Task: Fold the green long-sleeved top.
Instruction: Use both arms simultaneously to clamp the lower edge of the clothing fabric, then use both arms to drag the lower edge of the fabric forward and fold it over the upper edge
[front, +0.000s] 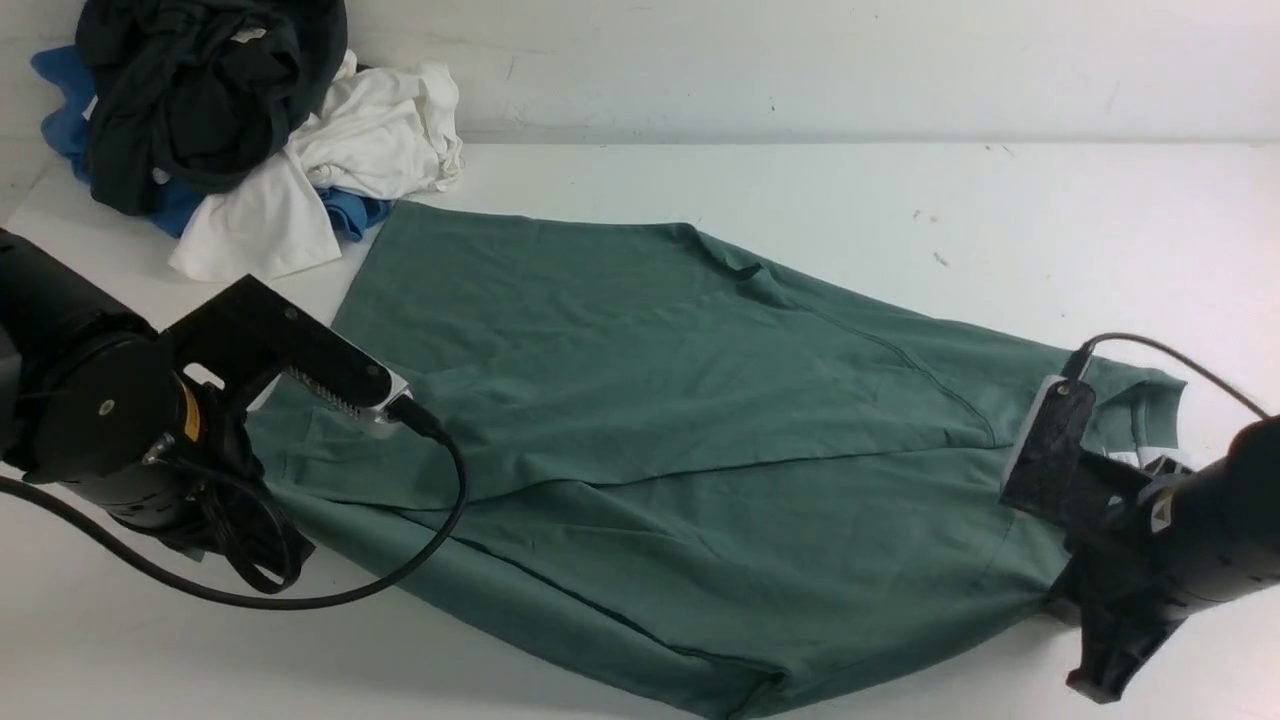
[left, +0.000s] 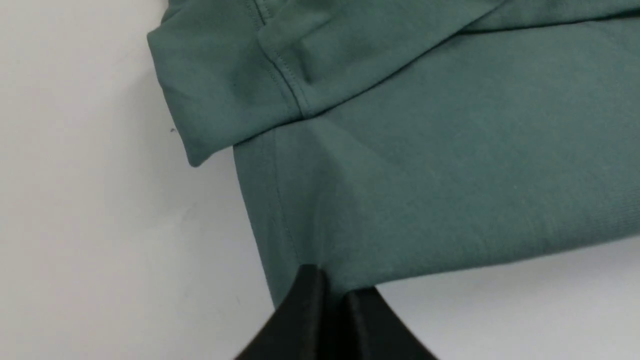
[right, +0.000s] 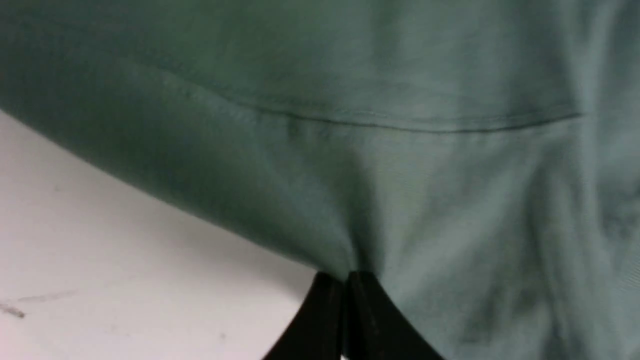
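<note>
The green long-sleeved top (front: 650, 420) lies spread across the white table, partly folded, with a sleeve laid over its body. My left gripper (left: 334, 282) is shut on the top's near left corner, by the hem; a cuffed sleeve end (left: 215, 100) lies just beyond it. My right gripper (right: 346, 277) is shut on a pinch of the top's near edge at the right end, close to the neck; a seam (right: 400, 125) runs across the cloth beyond it. In the front view my left fingertips are hidden under the wrist. The neck label is hidden.
A heap of other clothes, black (front: 200, 90), white (front: 330, 160) and blue (front: 345, 212), sits at the table's far left corner, touching the top's far edge. Bare white table (front: 900, 200) lies beyond the top on the right. A wall stands behind.
</note>
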